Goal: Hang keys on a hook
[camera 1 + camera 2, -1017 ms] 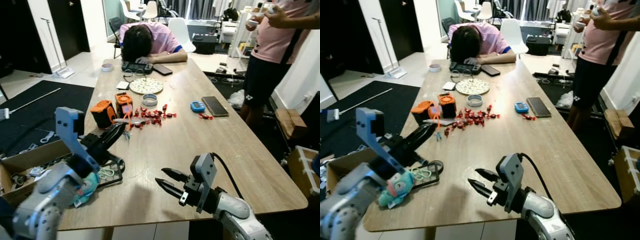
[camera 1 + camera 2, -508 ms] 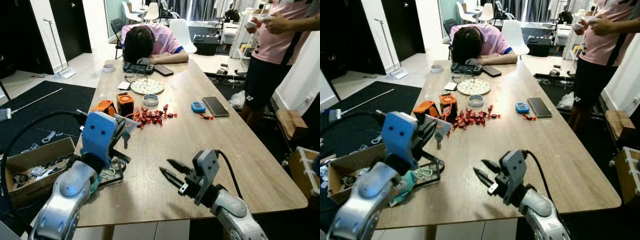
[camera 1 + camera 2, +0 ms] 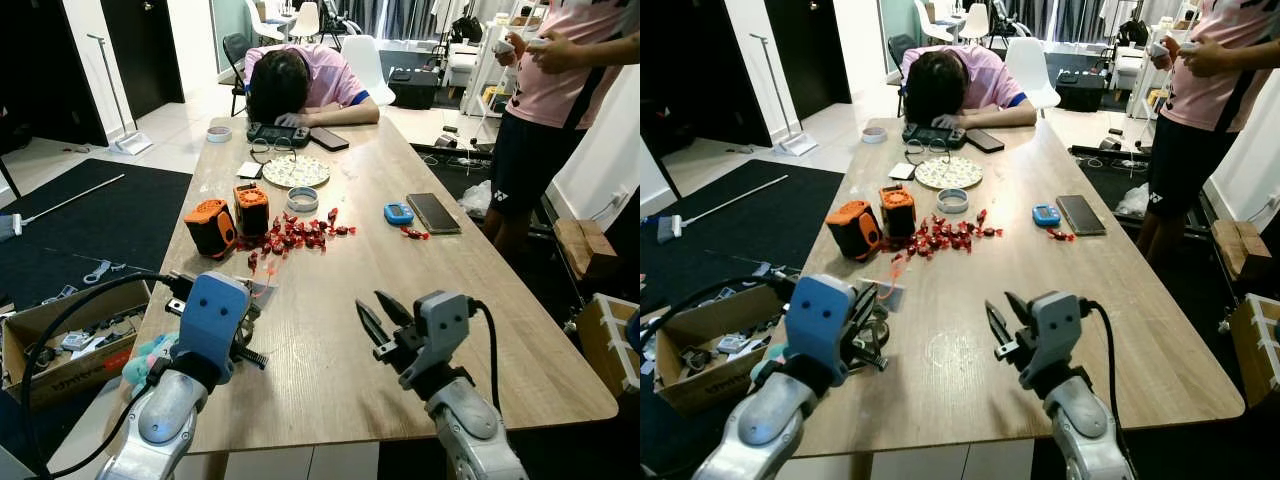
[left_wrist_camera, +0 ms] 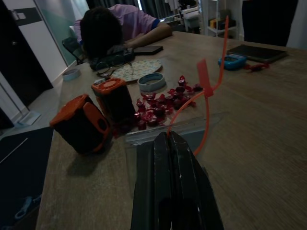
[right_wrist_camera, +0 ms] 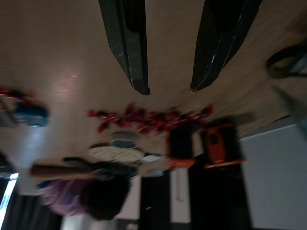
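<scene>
Left wrist view, left claw [image 4: 168, 136] pressed together gripping clear tag [image 4: 192, 132], right claw [image 3: 1002, 312] wide above bare tabletop [image 3: 1140, 310]

Orange boxes [image 3: 228, 219] beside red sweets [image 3: 300, 232] on table [image 3: 500, 330]

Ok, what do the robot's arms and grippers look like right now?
Both arms are silver. The left gripper has a blue housing and a black cable; the right gripper has a grey housing and a black cable. Each has two long black fingers.
</scene>
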Robot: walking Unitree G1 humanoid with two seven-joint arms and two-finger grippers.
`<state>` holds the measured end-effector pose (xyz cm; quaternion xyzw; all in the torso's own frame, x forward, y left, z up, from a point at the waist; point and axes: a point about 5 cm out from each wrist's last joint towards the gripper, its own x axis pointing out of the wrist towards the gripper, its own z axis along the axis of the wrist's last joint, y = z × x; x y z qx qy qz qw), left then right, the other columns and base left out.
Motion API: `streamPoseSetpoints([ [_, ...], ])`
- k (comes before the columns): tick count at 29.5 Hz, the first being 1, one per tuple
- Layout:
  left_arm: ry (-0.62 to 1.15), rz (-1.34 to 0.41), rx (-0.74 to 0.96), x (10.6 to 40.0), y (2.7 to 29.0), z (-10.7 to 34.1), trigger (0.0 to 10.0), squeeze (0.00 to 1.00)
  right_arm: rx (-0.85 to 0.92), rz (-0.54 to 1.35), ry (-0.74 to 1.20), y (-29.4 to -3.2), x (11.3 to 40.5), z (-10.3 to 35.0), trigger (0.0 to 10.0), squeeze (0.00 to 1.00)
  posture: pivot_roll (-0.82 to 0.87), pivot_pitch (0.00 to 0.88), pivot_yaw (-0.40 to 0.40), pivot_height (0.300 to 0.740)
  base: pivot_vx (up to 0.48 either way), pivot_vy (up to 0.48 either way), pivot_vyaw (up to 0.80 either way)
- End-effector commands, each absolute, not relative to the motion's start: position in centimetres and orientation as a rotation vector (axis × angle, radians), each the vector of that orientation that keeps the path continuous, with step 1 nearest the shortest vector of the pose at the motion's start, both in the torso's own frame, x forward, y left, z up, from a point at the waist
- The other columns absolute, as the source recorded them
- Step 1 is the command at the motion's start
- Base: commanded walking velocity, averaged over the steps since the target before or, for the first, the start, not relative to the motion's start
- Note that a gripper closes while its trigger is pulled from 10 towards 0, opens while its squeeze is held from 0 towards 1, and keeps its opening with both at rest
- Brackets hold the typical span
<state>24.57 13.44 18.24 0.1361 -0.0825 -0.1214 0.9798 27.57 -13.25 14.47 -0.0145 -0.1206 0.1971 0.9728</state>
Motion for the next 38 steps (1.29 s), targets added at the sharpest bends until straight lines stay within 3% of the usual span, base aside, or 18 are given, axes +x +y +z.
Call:
streamPoseSetpoints([
  [1,-0.167,-0.225,0.284,24.79,13.38,17.96,10.0,0.0,-0.038,0.382,-0.251,-13.25,27.47,14.34,10.0,0.0,0.07,0.079,-0.009,0.74,0.0,0.0,0.0],
  [38,-0.134,-0.18,0.243,25.14,13.23,17.08,10.0,0.0,0.006,0.359,-0.231,-12.75,27.69,13.61,10.0,0.0,0.07,0.064,-0.013,0.74,0.0,0.0,0.0],
])
